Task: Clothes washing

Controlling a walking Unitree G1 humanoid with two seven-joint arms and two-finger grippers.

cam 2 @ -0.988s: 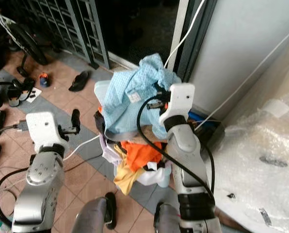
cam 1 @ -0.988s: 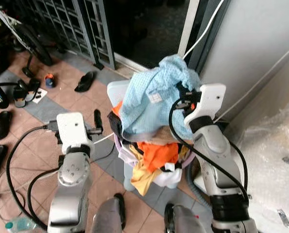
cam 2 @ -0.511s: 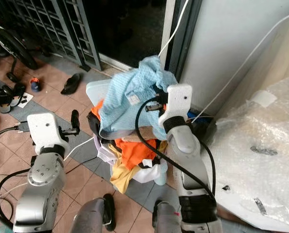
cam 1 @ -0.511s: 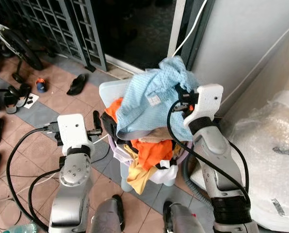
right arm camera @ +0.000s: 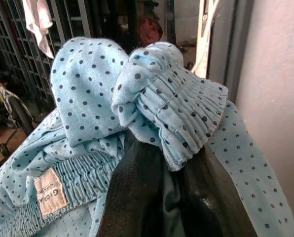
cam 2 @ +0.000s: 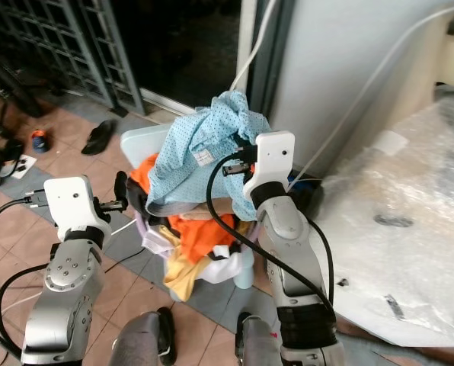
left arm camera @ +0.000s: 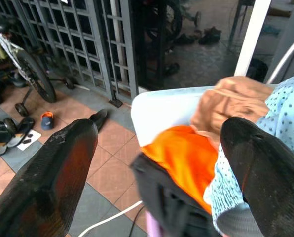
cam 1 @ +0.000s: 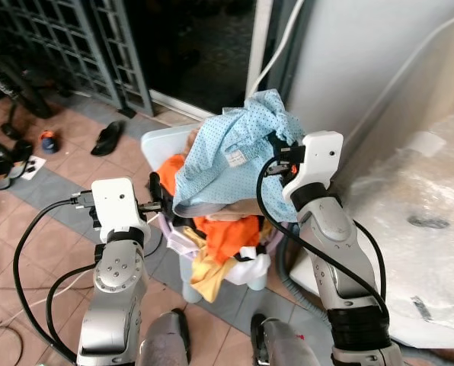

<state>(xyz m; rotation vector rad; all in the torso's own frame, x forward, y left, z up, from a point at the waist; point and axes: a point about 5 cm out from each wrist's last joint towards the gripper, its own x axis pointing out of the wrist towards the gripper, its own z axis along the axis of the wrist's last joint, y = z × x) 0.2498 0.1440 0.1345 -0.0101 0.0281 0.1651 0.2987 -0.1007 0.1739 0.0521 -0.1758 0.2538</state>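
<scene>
Tight on the right, open on the left.
Crowded overhead by the blue dotted garment, lifted in the right gripper and draped over the heaped basket, so access from above is blocked. Hemmed on the right by the grey wall and the plastic-wrapped bulk, close beside the right arm. Open tiled floor to the left of the basket, crossed only by loose cables and, further off, scattered sandals. Room between the spread fingers of the left gripper, just short of the orange cloth at the basket's near edge. Barred gate well behind.
</scene>
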